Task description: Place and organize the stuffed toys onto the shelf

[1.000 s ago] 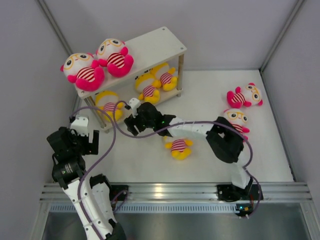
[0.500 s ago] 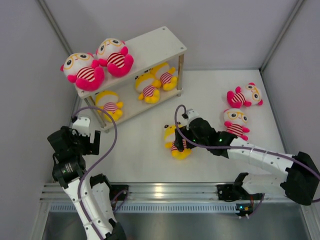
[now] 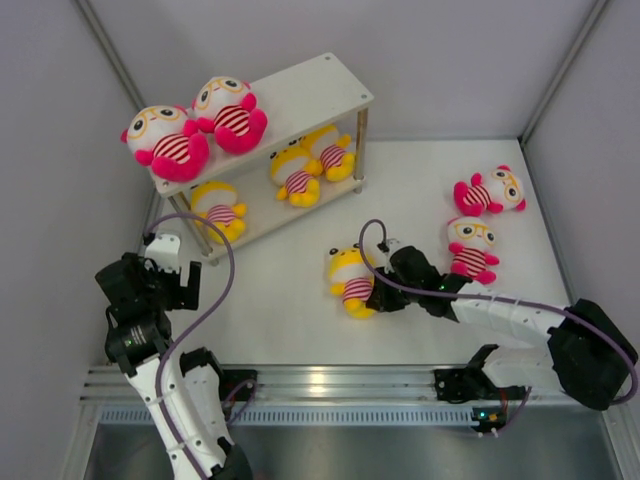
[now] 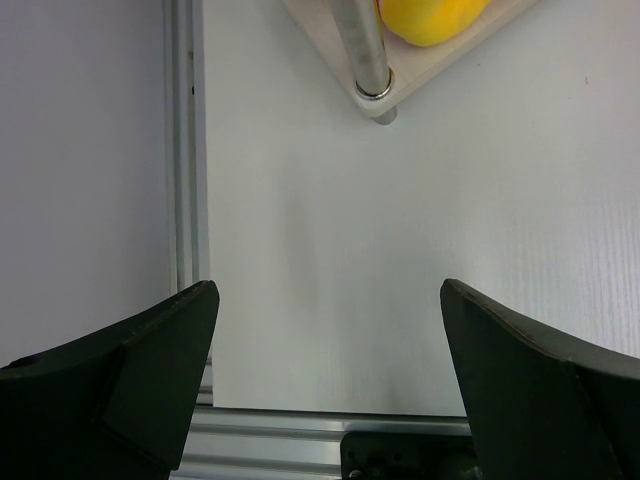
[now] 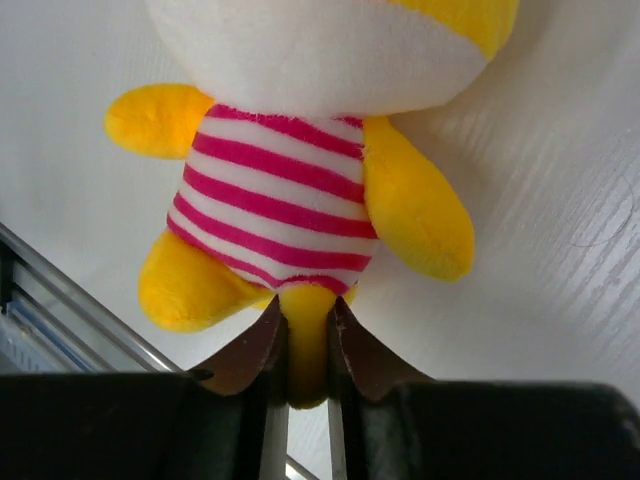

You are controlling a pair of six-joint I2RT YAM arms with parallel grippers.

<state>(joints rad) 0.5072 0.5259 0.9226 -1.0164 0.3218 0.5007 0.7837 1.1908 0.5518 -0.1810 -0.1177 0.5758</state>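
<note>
The white shelf (image 3: 310, 95) stands at the back left. Two pink stuffed toys (image 3: 170, 142) (image 3: 233, 112) sit on its top board and three yellow ones (image 3: 218, 210) (image 3: 295, 172) (image 3: 332, 150) on its lower board. A fourth yellow toy (image 3: 350, 278) (image 5: 280, 200) lies on the table's middle, belly up. My right gripper (image 3: 376, 296) (image 5: 305, 322) is shut on one of this toy's feet. Two more pink toys (image 3: 488, 192) (image 3: 470, 246) lie at the right. Near the shelf's front left leg (image 4: 358, 40) my left gripper (image 3: 168, 283) (image 4: 325, 300) is open, holding nothing.
Grey walls close in the table on the left, back and right. An aluminium rail (image 3: 330, 380) runs along the near edge. A purple cable (image 3: 225, 270) loops over the left arm.
My right arm has drawn back from the shelf to the yellow toy on the table and closed its jaws on the toy's foot. The left arm has stayed put.
</note>
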